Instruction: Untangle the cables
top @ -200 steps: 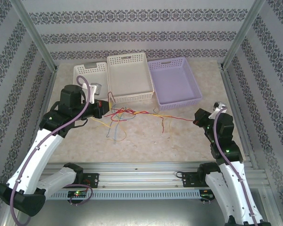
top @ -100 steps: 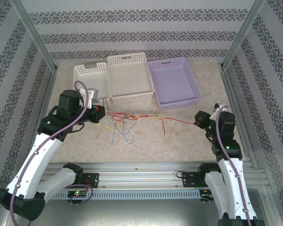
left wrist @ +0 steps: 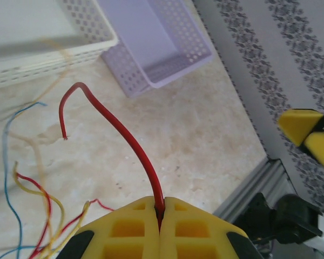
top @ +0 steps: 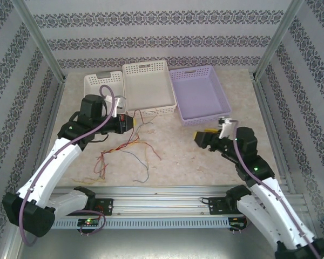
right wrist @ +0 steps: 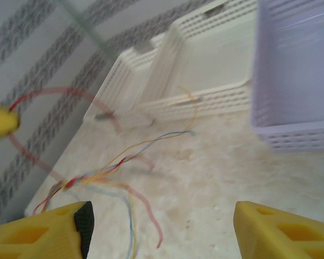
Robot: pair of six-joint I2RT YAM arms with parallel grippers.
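The cables (top: 120, 149) are thin red, yellow and blue wires lying loosely tangled on the table left of centre. My left gripper (top: 130, 122) hovers just in front of the white baskets, shut on one end of a red cable (left wrist: 130, 141). That cable arcs up out of the closed jaws and curls over to a free tip. My right gripper (top: 200, 137) is over the table's right middle, open, with nothing between its fingers (right wrist: 43, 232). In the right wrist view the cables (right wrist: 119, 162) lie blurred ahead of the gripper (right wrist: 162, 234).
Three baskets stand along the back: a small white one (top: 100, 81), a larger white one (top: 149, 110) and a purple one (top: 208, 117). Metal frame rails run along the table's near edge (top: 162, 190) and sides. The right gripper's yellow fingers (left wrist: 308, 135) show at the edge of the left wrist view.
The right gripper has opened and let the red cable go, then swung left toward the middle. The stretched cables have dropped slack to the left. The left gripper sank slightly toward the baskets, still shut.
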